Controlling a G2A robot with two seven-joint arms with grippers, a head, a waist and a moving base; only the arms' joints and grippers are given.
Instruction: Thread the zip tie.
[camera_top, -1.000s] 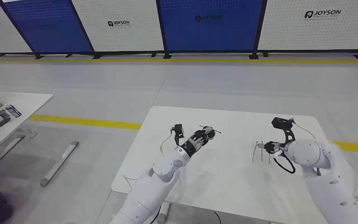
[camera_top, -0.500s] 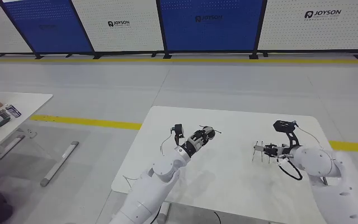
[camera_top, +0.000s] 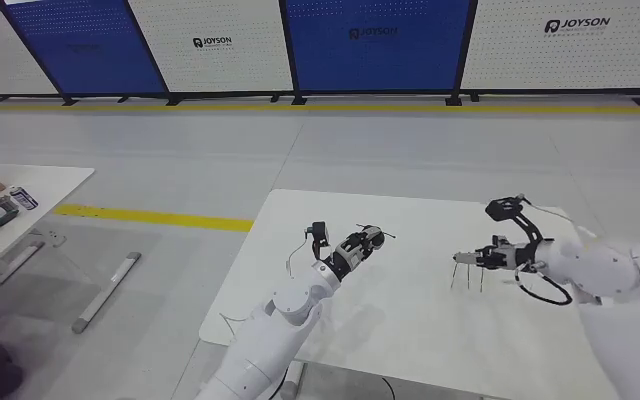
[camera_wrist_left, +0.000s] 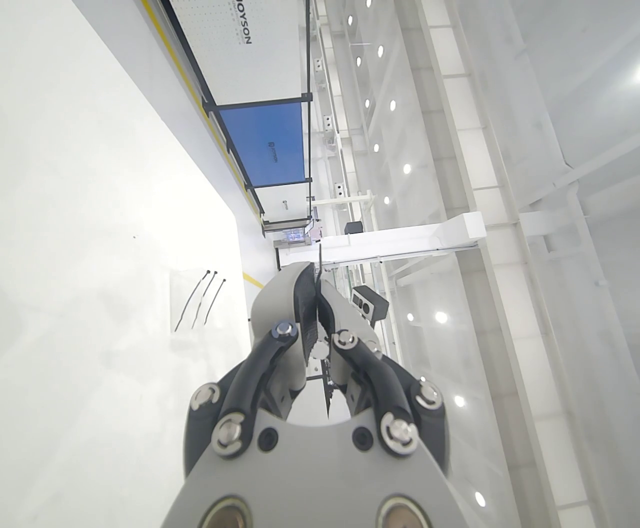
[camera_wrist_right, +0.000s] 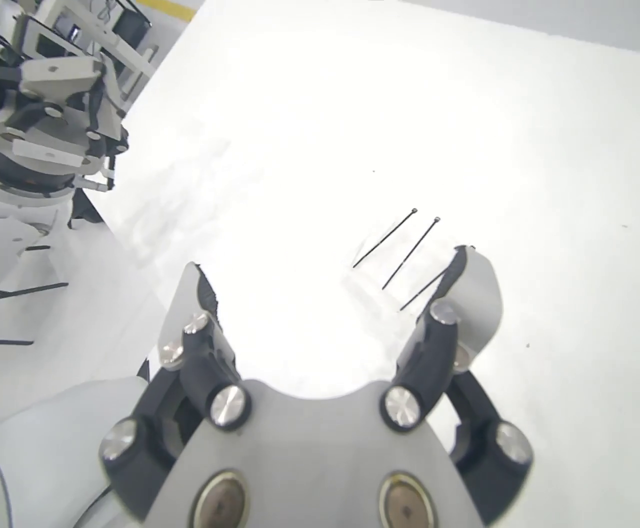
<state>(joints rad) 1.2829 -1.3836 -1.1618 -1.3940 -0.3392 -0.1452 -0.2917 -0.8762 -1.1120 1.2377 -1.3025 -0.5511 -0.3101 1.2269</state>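
My left gripper hovers over the middle of the white table, shut on a thin black zip tie that stands up between its pads and pokes out past the fingertips. Three more black zip ties lie side by side on the table's right part; the top view shows them just below my right gripper. That right gripper is open and holds nothing, and one finger covers the end of the nearest tie. From the left wrist, the loose ties show farther off.
The table edge runs close behind the left gripper in the right wrist view. A yellow floor line and blue and white panels lie beyond the table. Bare tabletop spreads between the two arms.
The right arm has swung outward to the right and turned, while its gripper stays by the loose zip ties. The left arm has kept still with its zip tie.
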